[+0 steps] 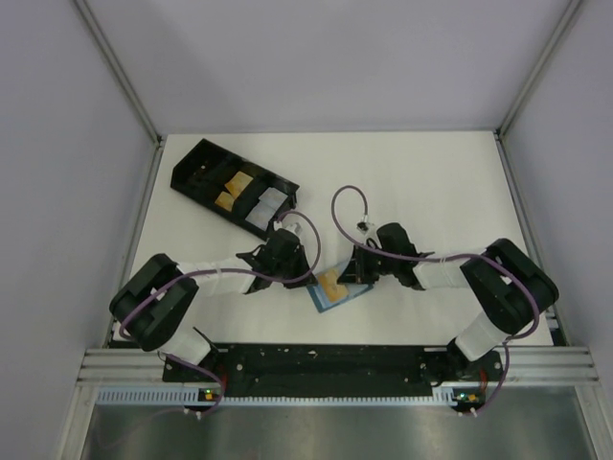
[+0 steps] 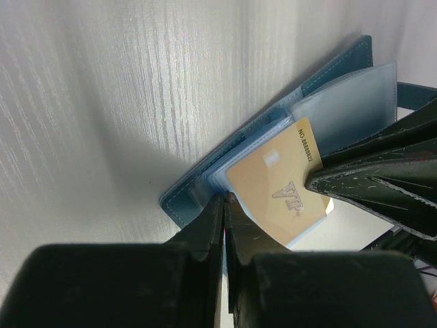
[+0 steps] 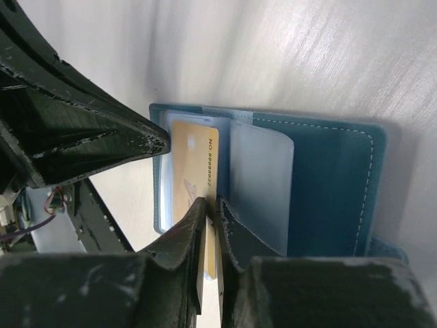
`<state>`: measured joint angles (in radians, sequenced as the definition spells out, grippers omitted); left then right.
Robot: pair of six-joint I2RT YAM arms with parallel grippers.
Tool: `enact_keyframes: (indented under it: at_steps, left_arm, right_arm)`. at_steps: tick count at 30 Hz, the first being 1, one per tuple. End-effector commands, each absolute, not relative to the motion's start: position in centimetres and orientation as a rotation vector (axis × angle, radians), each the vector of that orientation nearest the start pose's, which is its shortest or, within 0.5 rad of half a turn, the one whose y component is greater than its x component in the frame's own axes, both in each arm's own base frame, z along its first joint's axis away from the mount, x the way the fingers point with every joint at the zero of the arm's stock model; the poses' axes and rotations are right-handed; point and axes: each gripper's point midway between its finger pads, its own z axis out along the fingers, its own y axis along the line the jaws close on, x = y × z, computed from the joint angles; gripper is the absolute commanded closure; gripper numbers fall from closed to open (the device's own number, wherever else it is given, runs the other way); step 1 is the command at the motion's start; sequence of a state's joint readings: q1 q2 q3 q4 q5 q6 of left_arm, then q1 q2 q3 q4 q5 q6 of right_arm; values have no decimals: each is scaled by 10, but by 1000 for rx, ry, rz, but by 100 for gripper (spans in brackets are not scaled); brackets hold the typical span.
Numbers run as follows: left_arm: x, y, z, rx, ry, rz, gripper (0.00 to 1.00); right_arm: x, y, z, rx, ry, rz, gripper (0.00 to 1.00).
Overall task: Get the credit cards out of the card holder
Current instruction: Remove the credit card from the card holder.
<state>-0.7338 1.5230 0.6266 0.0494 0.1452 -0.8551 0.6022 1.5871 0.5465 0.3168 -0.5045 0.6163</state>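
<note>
Blue card holder (image 3: pixel 328 184) lies open on the table (image 1: pixel 431 172) between the arms, the left gripper (image 2: pixel 224 201) closed tight with its tips against the holder's edge, the right gripper (image 3: pixel 212 205) pinched nearly together on the gold card (image 3: pixel 194 157) in a clear pocket (image 3: pixel 263 184).

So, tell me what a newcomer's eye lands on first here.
An open blue card holder lies at the table's near middle, a gold card showing in its sleeve. The left gripper pinches the holder's edge while the right gripper grips the card. A black tray sits far left.
</note>
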Motion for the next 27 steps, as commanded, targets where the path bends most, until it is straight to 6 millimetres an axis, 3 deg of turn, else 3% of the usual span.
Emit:
enact_keyframes:
  at_steps: [1, 4, 11, 21, 24, 27]
  left_arm:
    - [208, -261, -2, -108, 2686, -748, 96]
    - [208, -261, -2, -110, 2688, -747, 97]
    - [209, -260, 2, -112, 2673, -749, 98]
    - [216, -296, 66, -8, 2484, -1037, 86]
    - [216, -305, 74, 17, 2476, -1074, 84]
    - [216, -307, 66, 24, 2504, -1058, 84]
  right_arm:
    - [224, 289, 48, -266, 2366, 1336, 95]
    - [224, 288, 52, -261, 2341, 1389, 100]
    - [227, 278, 46, -214, 2339, 1428, 100]
    - [225, 279, 36, -190, 2366, 1450, 100]
    - [225, 279, 35, -189, 2368, 1447, 100]
    - [225, 278, 33, -181, 2372, 1446, 100]
